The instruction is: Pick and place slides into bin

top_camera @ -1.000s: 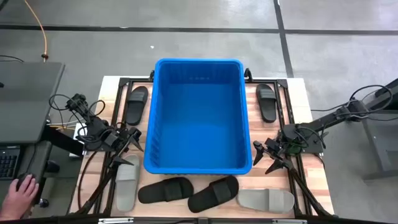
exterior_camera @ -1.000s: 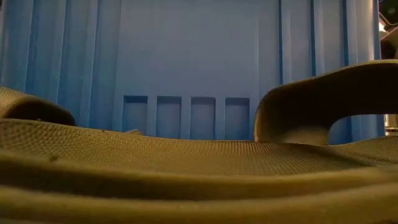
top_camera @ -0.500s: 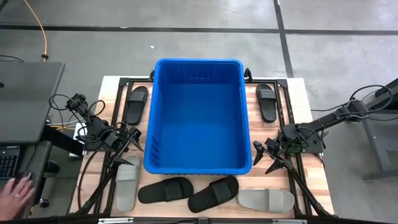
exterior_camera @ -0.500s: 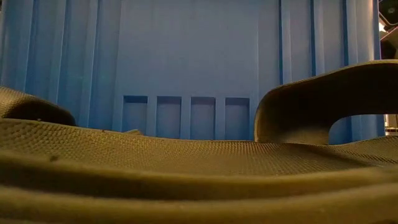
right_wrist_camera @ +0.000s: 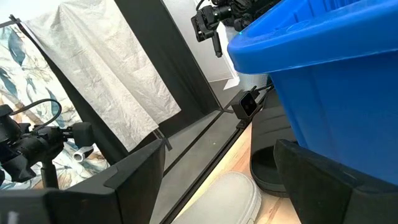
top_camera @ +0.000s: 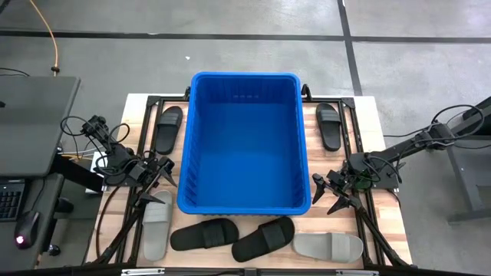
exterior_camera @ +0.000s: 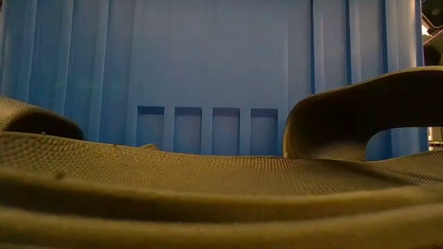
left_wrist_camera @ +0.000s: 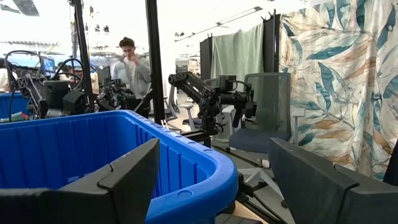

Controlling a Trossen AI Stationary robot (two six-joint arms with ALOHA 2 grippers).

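Note:
The bright blue bin [top_camera: 244, 142] stands in the middle of the table. Several slides lie flat on the wood around it: a black one [top_camera: 169, 128] at the far left, a black one [top_camera: 329, 125] at the far right, a grey one [top_camera: 156, 224] at the near left, two black ones [top_camera: 204, 234] [top_camera: 265, 238] along the near edge, and a grey one [top_camera: 327, 246] at the near right. My left gripper [top_camera: 165, 178] hovers open beside the bin's left wall, its fingers framing the bin's rim [left_wrist_camera: 186, 168]. My right gripper [top_camera: 326, 192] hovers open by the bin's near right corner.
Black frame rails [top_camera: 146, 100] run along the table's edges. A desk with a mouse [top_camera: 27, 226] stands left of the table. In the low view a black slide [exterior_camera: 208, 187] fills the foreground before the bin wall [exterior_camera: 221, 69]. A person [left_wrist_camera: 132, 65] stands in the room beyond.
Both arms have kept still and no slide has moved. A person's hand at the mouse on the desk left of the table has drawn back out of the high view.

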